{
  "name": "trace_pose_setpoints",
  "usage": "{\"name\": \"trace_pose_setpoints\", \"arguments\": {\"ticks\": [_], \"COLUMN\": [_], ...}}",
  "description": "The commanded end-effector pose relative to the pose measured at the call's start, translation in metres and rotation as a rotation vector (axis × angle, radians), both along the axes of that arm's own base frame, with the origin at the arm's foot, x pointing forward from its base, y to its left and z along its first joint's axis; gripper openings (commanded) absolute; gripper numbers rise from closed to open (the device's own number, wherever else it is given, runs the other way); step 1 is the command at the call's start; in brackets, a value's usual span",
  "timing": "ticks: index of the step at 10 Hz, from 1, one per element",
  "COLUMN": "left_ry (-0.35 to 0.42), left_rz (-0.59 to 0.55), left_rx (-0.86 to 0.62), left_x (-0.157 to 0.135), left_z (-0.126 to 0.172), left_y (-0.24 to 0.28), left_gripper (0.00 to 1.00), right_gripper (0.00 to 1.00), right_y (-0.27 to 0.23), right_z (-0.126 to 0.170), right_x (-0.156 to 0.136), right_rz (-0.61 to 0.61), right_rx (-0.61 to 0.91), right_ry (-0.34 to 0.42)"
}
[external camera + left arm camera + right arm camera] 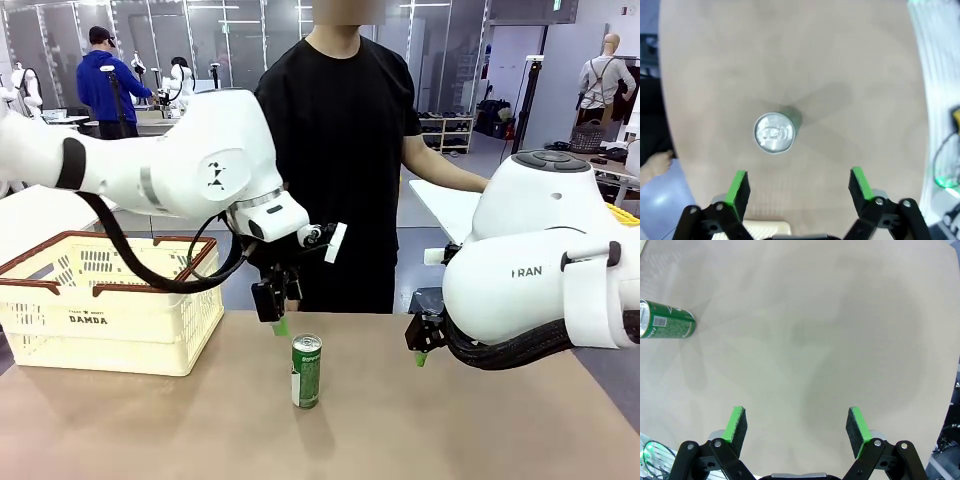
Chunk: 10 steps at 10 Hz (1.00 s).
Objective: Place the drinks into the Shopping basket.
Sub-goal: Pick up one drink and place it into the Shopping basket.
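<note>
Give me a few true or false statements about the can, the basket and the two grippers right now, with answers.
1. The can stands upright on the table. True.
2. The can lies in the basket. False: it stands on the table, to the right of the basket.
3. The left gripper is open above the can, not touching it. True.
4. The right gripper grips a can. False: it is open and empty, over bare table.
</note>
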<state>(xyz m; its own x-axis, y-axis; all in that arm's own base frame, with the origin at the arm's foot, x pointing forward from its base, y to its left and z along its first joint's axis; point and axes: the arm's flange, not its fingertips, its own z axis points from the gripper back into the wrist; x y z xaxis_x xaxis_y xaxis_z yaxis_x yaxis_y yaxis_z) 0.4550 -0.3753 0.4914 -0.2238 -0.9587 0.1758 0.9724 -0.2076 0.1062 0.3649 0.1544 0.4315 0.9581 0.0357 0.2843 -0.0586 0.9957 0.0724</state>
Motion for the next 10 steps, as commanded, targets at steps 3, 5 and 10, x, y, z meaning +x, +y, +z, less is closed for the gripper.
{"name": "trace_pose_setpoints", "arguments": {"ticks": [3, 5, 10], "left_ry": [-0.012, -0.001, -0.019], "left_rz": [0.013, 0.015, 0.041], "left_rx": [0.079, 0.079, 0.123], "left_x": [0.016, 0.016, 0.023], "left_z": [-0.008, -0.013, -0.036], "left_y": [-0.03, -0.037, -0.041], "left_gripper": [1.0, 1.0, 1.0], "right_gripper": [1.0, 1.0, 1.0], "right_y": [0.0, 0.0, 0.0], "right_z": [0.0, 0.0, 0.0], "right_x": [0.0, 0.0, 0.0], "right_rz": [0.008, 0.008, 0.008], "right_rx": [0.003, 0.003, 0.003], "right_ry": [0.001, 0.001, 0.001]}}
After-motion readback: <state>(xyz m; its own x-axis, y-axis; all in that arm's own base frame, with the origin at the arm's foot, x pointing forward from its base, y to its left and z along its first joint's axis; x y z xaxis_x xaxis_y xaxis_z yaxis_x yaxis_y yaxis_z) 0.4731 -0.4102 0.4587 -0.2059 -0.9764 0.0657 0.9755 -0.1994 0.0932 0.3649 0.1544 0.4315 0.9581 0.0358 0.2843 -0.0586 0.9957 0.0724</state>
